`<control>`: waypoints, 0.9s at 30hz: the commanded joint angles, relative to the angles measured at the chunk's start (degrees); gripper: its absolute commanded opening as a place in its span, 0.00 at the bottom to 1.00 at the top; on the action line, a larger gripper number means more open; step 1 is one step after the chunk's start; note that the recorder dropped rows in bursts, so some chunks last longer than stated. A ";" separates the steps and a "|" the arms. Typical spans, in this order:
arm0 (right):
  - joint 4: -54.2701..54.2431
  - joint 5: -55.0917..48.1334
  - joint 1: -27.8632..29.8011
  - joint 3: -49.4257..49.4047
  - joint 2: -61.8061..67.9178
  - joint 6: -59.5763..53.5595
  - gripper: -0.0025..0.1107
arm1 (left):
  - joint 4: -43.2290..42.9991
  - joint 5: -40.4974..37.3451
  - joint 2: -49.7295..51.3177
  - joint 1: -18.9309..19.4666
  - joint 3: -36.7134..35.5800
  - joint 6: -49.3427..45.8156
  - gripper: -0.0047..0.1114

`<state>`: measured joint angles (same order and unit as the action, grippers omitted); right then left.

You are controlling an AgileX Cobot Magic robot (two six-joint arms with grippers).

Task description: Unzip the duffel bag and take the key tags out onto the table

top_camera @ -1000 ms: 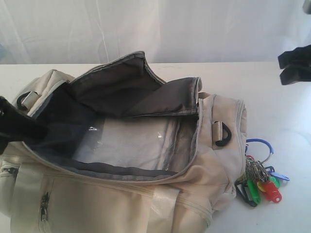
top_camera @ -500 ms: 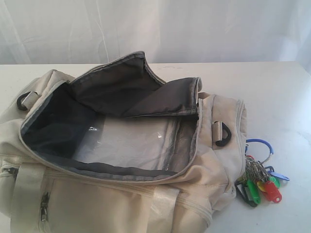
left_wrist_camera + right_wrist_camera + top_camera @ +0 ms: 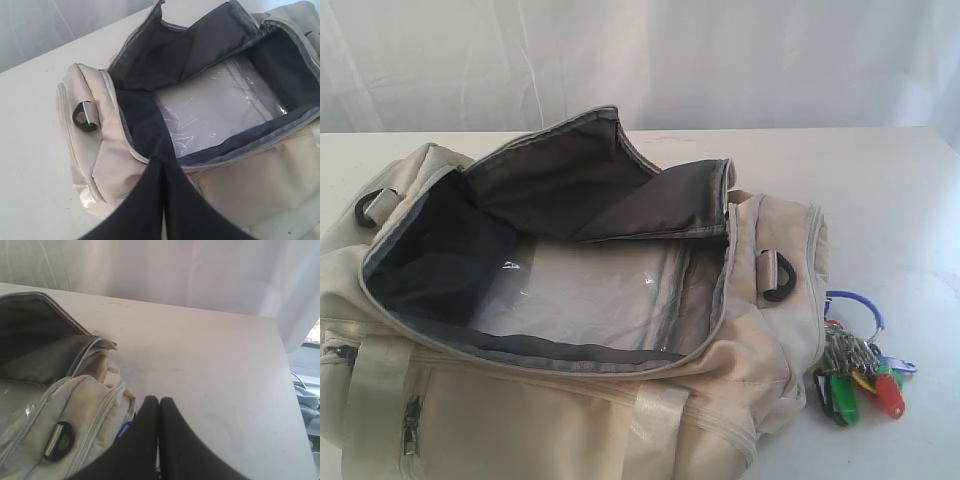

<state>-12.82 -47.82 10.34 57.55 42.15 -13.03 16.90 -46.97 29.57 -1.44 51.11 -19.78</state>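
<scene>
The cream duffel bag (image 3: 760,350) lies unzipped on the white table (image 3: 890,200), its flap folded back over dark grey lining (image 3: 570,180). Inside I see only a clear plastic base panel (image 3: 590,290). The key tags (image 3: 860,380), red, green, yellow and blue on rings with a blue loop, rest on the table against the bag's right end. Neither gripper shows in the exterior view. My left gripper (image 3: 163,161) is shut with nothing in it, above the bag's (image 3: 105,150) rim. My right gripper (image 3: 159,402) is shut with nothing in it, above the table (image 3: 210,365) beside the bag's (image 3: 85,400) end; a bit of the blue loop (image 3: 121,431) peeks out beside it.
White curtain backs the table's far edge. A black D-ring (image 3: 778,277) sits on the bag's right end, another (image 3: 82,116) on the end in the left wrist view. The table's right edge (image 3: 290,405) drops off near the right arm.
Both arms, at the left and top right edges one second ago, have left the exterior view. The key tags have shifted slightly on the table.
</scene>
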 commanded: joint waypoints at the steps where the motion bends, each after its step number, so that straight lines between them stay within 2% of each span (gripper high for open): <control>1: -0.11 0.47 0.04 -0.44 -0.31 0.30 0.02 | 1.01 -0.37 -0.45 0.11 0.21 0.56 0.04; 6: -0.11 0.47 0.04 -0.44 -0.31 0.30 0.02 | 0.57 -0.55 -1.23 0.41 0.21 0.56 0.04; 16: -0.11 0.60 0.04 -0.44 -0.31 0.30 0.02 | -0.77 0.85 -13.15 7.97 -0.01 -1.17 0.04; 20: -0.11 0.60 0.04 -0.44 -0.31 0.30 0.02 | 0.31 15.11 -18.92 9.72 -5.85 -1.17 0.04; 24: -0.11 0.60 0.04 -0.44 -0.31 0.30 0.02 | 8.95 33.26 -24.42 10.27 -18.31 -1.17 0.04; 27: -0.11 0.60 0.04 -0.44 -0.31 0.30 0.02 | 15.98 40.59 -27.80 10.27 -29.03 -0.95 0.04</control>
<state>-12.91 -47.82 10.34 57.55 42.15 -12.92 25.86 -14.49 4.41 8.76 30.20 -20.96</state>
